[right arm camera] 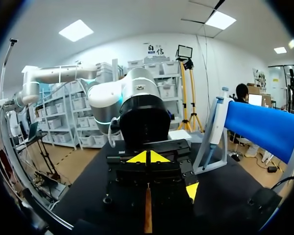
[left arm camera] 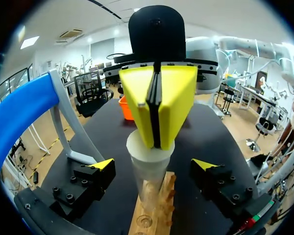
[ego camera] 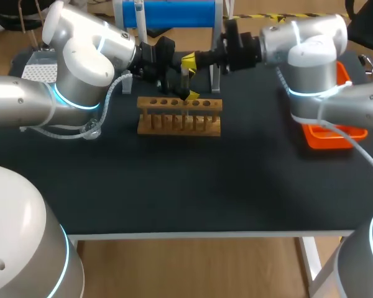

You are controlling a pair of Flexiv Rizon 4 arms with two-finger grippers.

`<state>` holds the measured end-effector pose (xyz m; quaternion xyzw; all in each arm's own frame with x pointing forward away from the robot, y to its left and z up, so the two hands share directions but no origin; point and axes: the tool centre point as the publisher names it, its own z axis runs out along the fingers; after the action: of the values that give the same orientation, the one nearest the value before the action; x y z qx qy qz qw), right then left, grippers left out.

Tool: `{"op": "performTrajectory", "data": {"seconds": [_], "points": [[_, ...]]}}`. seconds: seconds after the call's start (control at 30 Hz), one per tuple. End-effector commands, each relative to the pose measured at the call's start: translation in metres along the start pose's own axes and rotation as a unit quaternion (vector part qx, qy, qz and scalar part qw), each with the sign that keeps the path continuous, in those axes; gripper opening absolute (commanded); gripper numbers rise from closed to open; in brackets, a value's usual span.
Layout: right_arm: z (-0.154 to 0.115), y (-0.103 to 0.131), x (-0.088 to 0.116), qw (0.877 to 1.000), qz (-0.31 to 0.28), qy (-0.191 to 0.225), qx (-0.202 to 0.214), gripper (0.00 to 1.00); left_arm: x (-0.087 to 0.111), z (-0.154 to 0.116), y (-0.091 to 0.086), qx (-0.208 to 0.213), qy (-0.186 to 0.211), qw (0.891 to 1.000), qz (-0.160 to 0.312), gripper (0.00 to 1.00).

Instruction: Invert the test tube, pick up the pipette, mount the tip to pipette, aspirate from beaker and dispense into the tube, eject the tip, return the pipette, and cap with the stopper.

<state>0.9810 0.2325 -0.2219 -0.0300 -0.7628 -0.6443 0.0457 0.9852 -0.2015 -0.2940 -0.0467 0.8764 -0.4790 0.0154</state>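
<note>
The left tool point(left arm camera: 153, 165) is spread wide, a finger at each side of the wooden rack point(ego camera: 180, 115) on the bench point(ego camera: 186, 186). The test tube point(left arm camera: 148, 193) stands upright in the rack, white stopper point(left arm camera: 138, 157) in its mouth; the right tool point(left arm camera: 157, 143), pressed together, touches the stopper's top.

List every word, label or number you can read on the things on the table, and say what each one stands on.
No text can be read on the table's things in any view.
wooden rack: plain wood, no marks.
test tube: no label or graduations show.
orange tray: no print shows.
blue stand: no print shows.
</note>
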Motion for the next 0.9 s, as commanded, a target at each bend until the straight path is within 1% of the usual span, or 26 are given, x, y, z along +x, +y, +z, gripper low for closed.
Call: {"op": "performTrajectory", "data": {"seconds": [0.03,0.1,0.13,0.2,0.23,0.27,0.47,0.63,0.7,0.9], "points": [[-0.004,0.007,0.001,1.000,-0.007,0.001,-0.004,0.00,-0.001,0.000,-0.001,-0.002,0.002,1.000,-0.001,1.00],[-0.006,0.012,0.002,1.000,-0.012,0.001,-0.004,0.00,-0.001,0.000,-0.001,-0.002,0.002,1.000,-0.001,1.00],[-0.007,0.014,0.002,1.000,-0.012,0.000,-0.003,0.22,-0.001,0.000,-0.001,-0.002,0.002,1.000,-0.001,1.00],[-0.009,0.017,0.003,1.000,-0.016,-0.002,0.001,0.57,-0.001,0.000,-0.001,-0.002,0.002,1.000,-0.001,1.00],[-0.010,0.018,0.003,1.000,-0.015,-0.005,0.009,0.87,-0.001,0.000,-0.001,-0.002,0.002,1.000,-0.001,1.00],[-0.012,0.019,0.002,1.000,-0.014,-0.008,0.013,1.00,-0.001,0.000,-0.001,-0.002,0.002,1.000,-0.001,1.00],[-0.031,0.020,-0.001,0.999,-0.014,-0.030,0.039,1.00,-0.001,0.000,-0.001,-0.002,0.002,1.000,-0.001,1.00],[-0.058,0.018,-0.004,0.997,-0.013,-0.055,0.061,1.00,-0.001,0.000,-0.001,-0.002,0.002,1.000,-0.001,1.00],[-0.070,0.016,-0.005,0.995,-0.007,-0.068,0.076,1.00,-0.001,0.000,-0.001,-0.002,0.002,1.000,-0.001,1.00],[-0.099,0.006,-0.002,0.991,0.006,-0.099,0.090,1.00,-0.001,0.000,-0.001,-0.002,0.002,1.000,-0.001,1.00]]}}
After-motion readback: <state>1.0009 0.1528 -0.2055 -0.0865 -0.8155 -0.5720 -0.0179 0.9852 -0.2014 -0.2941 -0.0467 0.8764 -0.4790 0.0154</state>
